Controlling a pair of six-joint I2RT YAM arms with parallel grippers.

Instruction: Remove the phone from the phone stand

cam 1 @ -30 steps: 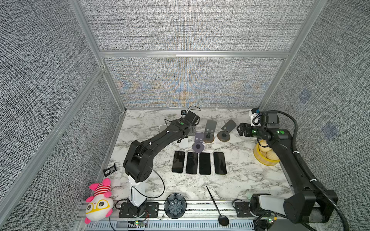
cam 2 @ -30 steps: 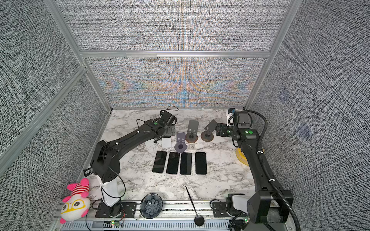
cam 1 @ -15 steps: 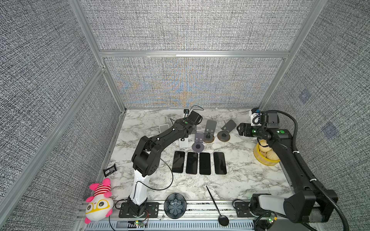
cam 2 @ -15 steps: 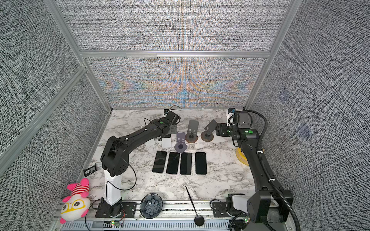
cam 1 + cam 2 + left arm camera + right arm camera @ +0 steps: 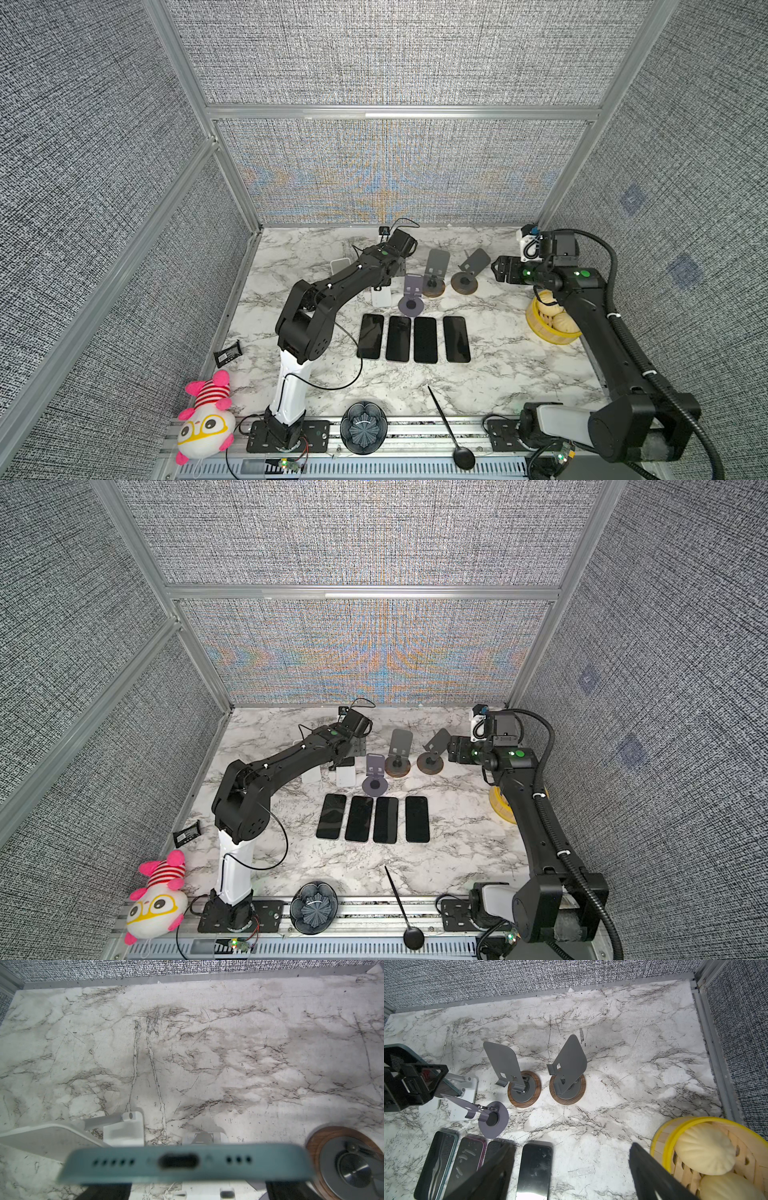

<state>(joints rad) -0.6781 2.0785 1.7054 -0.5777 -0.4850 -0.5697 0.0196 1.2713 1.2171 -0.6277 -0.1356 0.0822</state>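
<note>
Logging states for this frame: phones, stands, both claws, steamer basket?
Teal phone: tilted at white stand.
Left claw: around that phone; grip unclear.
Right claw: open, empty.
Four phones: flat, screens dark.
Three grey stands: empty.
Steamer basket: uncovered, holding buns.

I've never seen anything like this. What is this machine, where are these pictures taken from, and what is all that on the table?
Two robot arms stand at a marble table, each ending in a gripper. Two pictures look down from overhead; two come from wrist cameras. Four phones lie in a row, empty stands behind them, a basket of buns off to the side. The left gripper is around a teal phone at a white stand; whether it grips yet is unclear. The right gripper is open and empty.
</note>
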